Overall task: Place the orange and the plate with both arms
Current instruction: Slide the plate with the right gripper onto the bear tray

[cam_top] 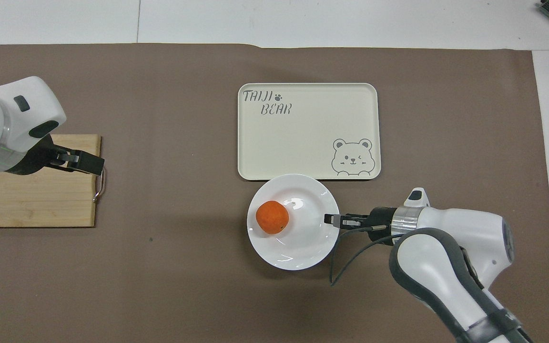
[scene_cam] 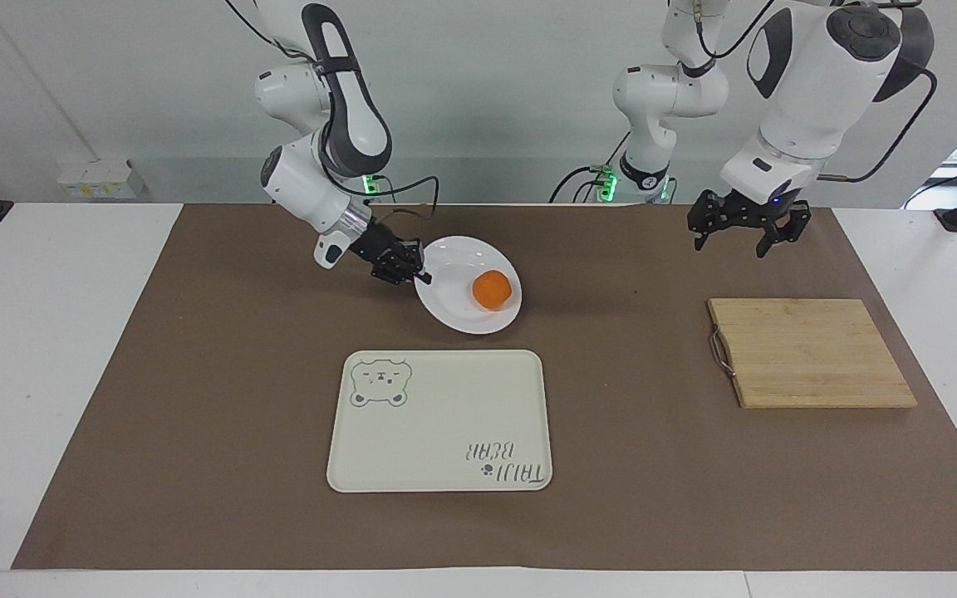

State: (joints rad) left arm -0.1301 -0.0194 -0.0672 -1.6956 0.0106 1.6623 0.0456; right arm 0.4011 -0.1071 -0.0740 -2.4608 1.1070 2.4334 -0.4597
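Between the robots and the cream bear tray, the white plate hung tilted above the brown mat, its rim pinched edge-on by the fingers of the right gripper, a grip that let the arm carry dish and fruit together. Because of that slope the orange sat on the plate's lower part, away from the gripper, and looked liable to roll if the tilt grew. Over the mat near the wooden cutting board, the left gripper waited high with fingers spread and empty, clear of the route to the tray.
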